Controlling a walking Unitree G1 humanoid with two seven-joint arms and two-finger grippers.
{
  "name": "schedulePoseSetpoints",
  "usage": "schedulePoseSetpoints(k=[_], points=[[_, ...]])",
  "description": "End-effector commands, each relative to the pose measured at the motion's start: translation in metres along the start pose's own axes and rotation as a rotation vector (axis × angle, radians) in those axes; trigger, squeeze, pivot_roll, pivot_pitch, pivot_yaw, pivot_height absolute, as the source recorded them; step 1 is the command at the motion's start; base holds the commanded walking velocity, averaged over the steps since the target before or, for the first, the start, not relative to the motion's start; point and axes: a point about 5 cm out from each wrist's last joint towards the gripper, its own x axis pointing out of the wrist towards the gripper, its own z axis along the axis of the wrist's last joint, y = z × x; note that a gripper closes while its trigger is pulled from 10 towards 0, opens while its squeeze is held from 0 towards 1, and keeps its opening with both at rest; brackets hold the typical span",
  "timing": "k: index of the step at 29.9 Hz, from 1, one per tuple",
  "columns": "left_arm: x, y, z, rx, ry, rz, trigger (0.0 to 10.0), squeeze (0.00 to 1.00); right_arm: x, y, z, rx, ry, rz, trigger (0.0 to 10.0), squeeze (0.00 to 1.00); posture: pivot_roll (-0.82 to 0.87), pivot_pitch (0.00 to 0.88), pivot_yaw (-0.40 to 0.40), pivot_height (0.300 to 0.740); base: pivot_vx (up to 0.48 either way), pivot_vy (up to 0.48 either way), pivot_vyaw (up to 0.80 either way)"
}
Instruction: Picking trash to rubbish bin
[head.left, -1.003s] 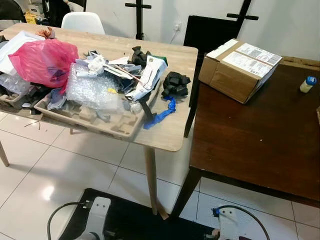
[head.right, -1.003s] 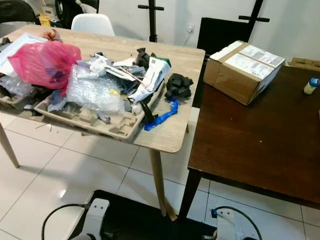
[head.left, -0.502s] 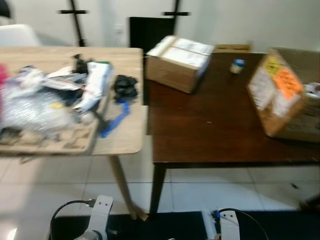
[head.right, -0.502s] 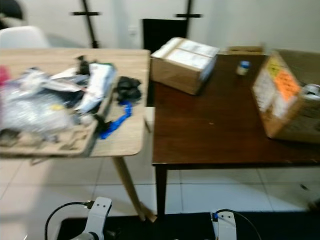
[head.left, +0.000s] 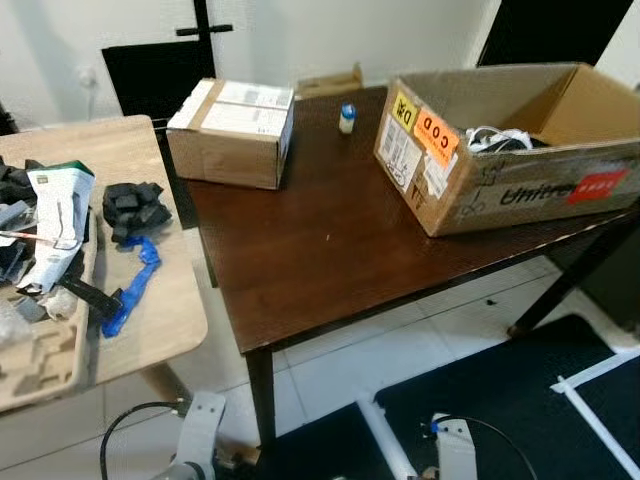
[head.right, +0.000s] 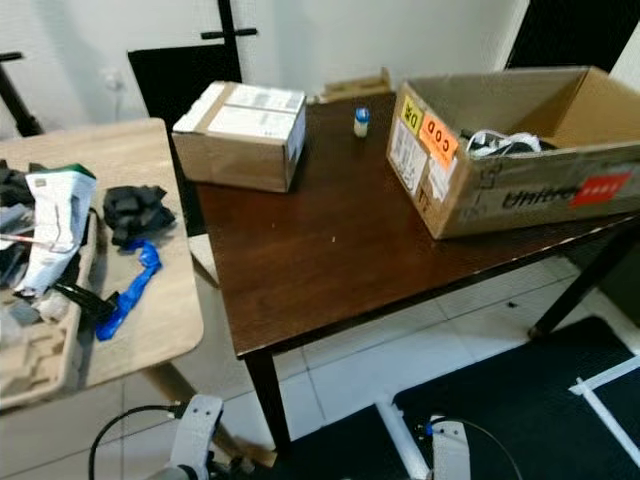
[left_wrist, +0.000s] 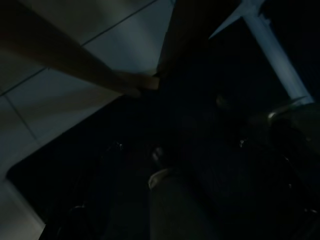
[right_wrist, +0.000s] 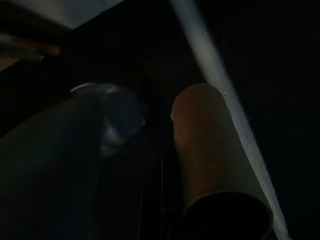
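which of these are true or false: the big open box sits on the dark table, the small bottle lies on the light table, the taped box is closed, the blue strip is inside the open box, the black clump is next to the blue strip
1. The big open cardboard box sits on the dark wooden table. True.
2. The small bottle lies on the light wooden table. False: it stands upright on the dark wooden table, between the two boxes.
3. The taped box is closed. True.
4. The blue strip is inside the open box. False: it lies on the light wooden table, near its edge.
5. The black clump is next to the blue strip. True: it sits on the light table just beyond the strip.
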Motion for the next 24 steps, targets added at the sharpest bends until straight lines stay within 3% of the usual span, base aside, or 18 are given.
schedulePoseSetpoints(k=[1,18,24], points=[[-0.0022,0.0011,-0.01,0.0,0.031,0.005,10.0,0.0,0.0002,0.004,-0.0074,-0.009,0.036,0.022,10.0,0.0,-0.03,0.138,0.021,0.74,0.0,0.0,0.0],[-0.0023,0.0016,-0.0091,-0.062,0.011,0.015,10.0,0.0,0.0005,0.0094,-0.007,-0.03,0.029,0.068,10.0,0.0,-0.02,0.155,0.02,0.74,0.0,0.0,0.0],[-0.0026,0.0032,-0.0094,-0.077,0.011,0.028,10.0,0.01,0.0002,0.0071,-0.0072,-0.039,0.024,0.06,10.0,0.0,-0.02,0.157,0.02,0.74,0.0,-0.29,0.0]])
